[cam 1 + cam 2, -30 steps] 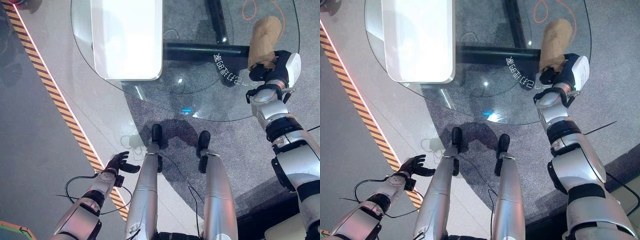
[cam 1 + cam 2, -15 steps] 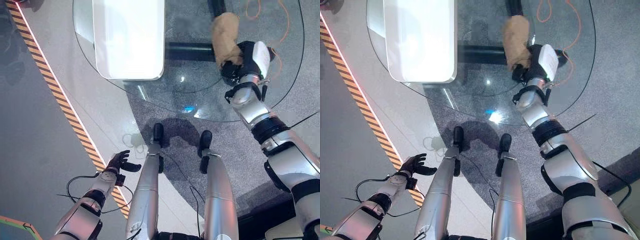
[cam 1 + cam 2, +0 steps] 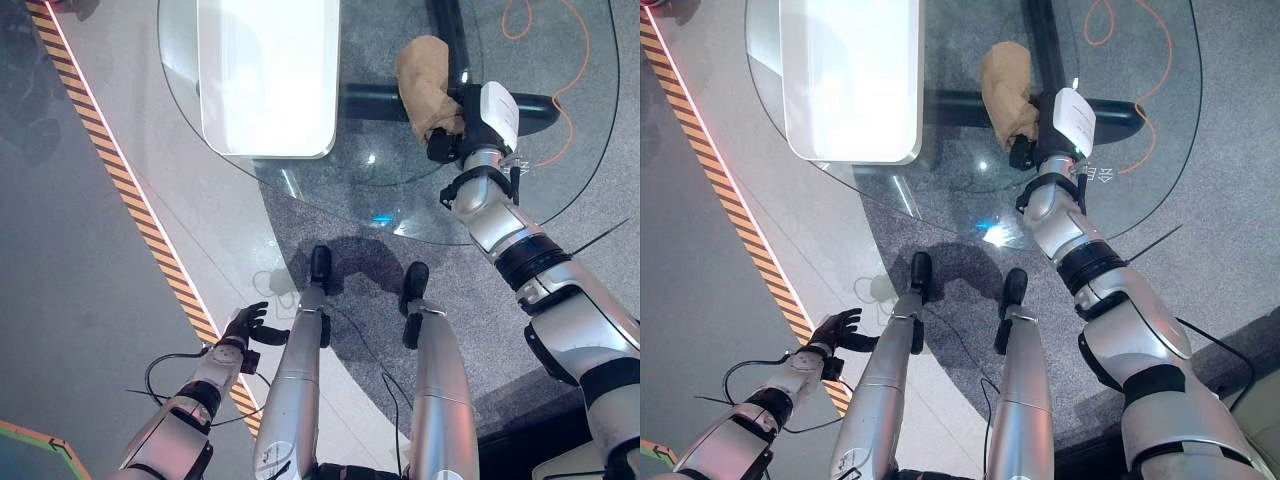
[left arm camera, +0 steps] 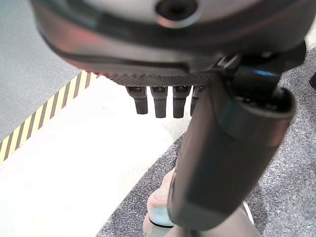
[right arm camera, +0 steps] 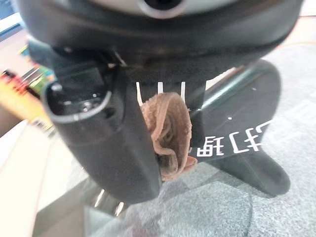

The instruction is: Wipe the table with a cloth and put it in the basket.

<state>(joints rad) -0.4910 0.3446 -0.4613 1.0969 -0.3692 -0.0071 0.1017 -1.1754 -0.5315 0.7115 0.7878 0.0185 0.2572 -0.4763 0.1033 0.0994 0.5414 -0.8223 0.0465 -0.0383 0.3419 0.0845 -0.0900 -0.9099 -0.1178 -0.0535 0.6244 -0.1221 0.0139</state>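
A tan cloth [image 3: 424, 82] lies bunched on the round glass table [image 3: 330, 205], right of centre. My right hand [image 3: 452, 138] reaches in from the right and is shut on the cloth's near end. In the right wrist view the cloth [image 5: 169, 129] is pinched between the thumb [image 5: 111, 145] and the fingers behind it. A white rectangular basket [image 3: 266, 78] stands on the table's left part, a short way left of the cloth. My left hand [image 3: 246, 325] hangs low over the floor at the lower left, open, with straight fingers [image 4: 159, 101] and nothing in it.
Under the glass runs the table's black base [image 3: 380, 100]. An orange cable [image 3: 565, 70] loops on the grey carpet at the far right. A yellow-black striped tape line [image 3: 130, 200] crosses the floor on the left.
My right hand has slid the cloth leftward over the glass, from near the right rim toward the basket. The left hand has stayed low at my side.
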